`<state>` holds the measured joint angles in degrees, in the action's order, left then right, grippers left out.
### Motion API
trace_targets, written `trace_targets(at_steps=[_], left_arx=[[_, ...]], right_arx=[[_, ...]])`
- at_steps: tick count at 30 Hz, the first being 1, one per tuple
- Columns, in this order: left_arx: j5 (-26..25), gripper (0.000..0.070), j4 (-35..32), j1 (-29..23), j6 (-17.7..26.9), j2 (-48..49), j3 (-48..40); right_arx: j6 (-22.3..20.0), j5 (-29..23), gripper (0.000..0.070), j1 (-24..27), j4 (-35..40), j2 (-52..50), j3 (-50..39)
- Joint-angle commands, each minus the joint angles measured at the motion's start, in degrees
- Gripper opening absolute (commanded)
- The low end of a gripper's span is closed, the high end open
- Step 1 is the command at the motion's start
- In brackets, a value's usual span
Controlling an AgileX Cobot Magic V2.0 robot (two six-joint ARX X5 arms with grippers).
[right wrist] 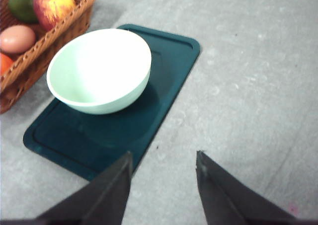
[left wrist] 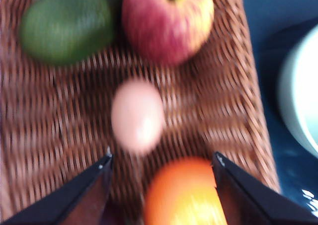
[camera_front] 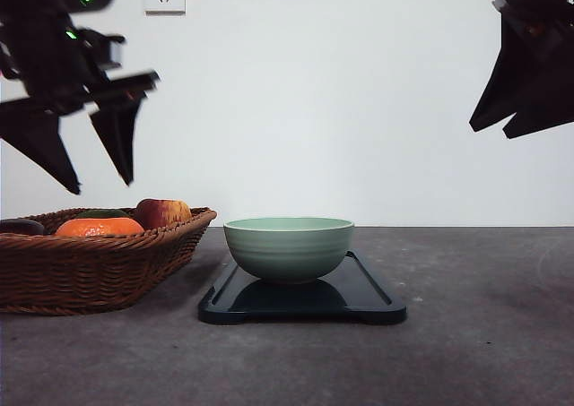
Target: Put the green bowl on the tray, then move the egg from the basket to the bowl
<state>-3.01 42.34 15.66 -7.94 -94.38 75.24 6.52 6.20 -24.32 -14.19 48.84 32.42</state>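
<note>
**Two grippers up and spread, bowl on the tray, egg in the basket**

Two grippers hang above your table, both with fingers apart and nothing between them. Start with your left gripper (left wrist: 161,160): its dark fingers are spread wide over the basket (left wrist: 233,101). Nearest its fingertips, just between them, sits the orange fruit (left wrist: 185,192). Just past that, lying on the wicker floor and roughly centred on the gap, is the egg (left wrist: 137,115), pale and blurred in the left wrist view. Neither finger touches it. Farther beyond the egg you have the apple (left wrist: 166,21) and, beside it, a green fruit (left wrist: 67,24). Off to the side of the basket rim you can see the edge of the green bowl (left wrist: 300,96) on the dark tray (left wrist: 271,61).

Now your right gripper (right wrist: 164,163): its fingers stand open over bare grey table (right wrist: 248,86), near one corner of the tray (right wrist: 174,51). Ahead of the fingertips the green bowl (right wrist: 99,68) sits upright and empty on the tray, toward the basket end. Beyond it, the basket (right wrist: 64,29) lies just beside the tray, and the egg (right wrist: 17,38) rests inside with the apple (right wrist: 52,6) farther along.

From the front, the left gripper (camera_front: 99,177) hovers above the basket (camera_front: 90,267) and the right gripper (camera_front: 502,128) is raised well to the side of the tray (camera_front: 359,289), with the green bowl (camera_front: 289,249) between them.
</note>
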Motion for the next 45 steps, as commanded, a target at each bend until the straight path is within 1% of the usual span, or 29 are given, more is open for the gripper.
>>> trace_targets(at_steps=[1, 5, 15, 24, 32, 40, 45], left_arx=[[0.43, 0.0405, -0.15, 0.22, 2.3, -2.62, 2.69], [1.22, 0.0442, -0.19, 0.2, 3.29, -7.01, 5.44], [3.47, 0.0441, -1.81, 0.11, 7.4, -12.46, 5.95], [3.5, 0.0441, -3.62, -0.24, 7.75, -13.73, 5.95], [3.5, 0.044, -2.72, -1.16, 7.69, -14.59, 5.95], [3.26, 0.044, -2.74, -0.88, 7.47, -14.69, 5.95], [3.2, 0.0439, -2.63, -0.63, 7.4, -14.74, 5.95]], right_arx=[[0.98, 0.0, 0.0253, -0.31, 0.19, 0.44, 0.44], [0.98, -0.06, 0.0253, -0.31, 0.04, 0.44, 0.44], [0.98, -0.24, 0.0253, -0.31, 0.04, 0.44, 0.44], [0.99, -0.32, 0.0253, -0.28, 0.06, 0.44, 0.44], [0.98, -0.72, 0.0253, -0.28, 0.3, 0.44, 0.44], [0.98, -0.8, 0.0253, -0.28, 0.92, 0.44, 0.44], [0.98, -1.99, 0.0253, -0.28, 0.91, 0.45, 0.44]])
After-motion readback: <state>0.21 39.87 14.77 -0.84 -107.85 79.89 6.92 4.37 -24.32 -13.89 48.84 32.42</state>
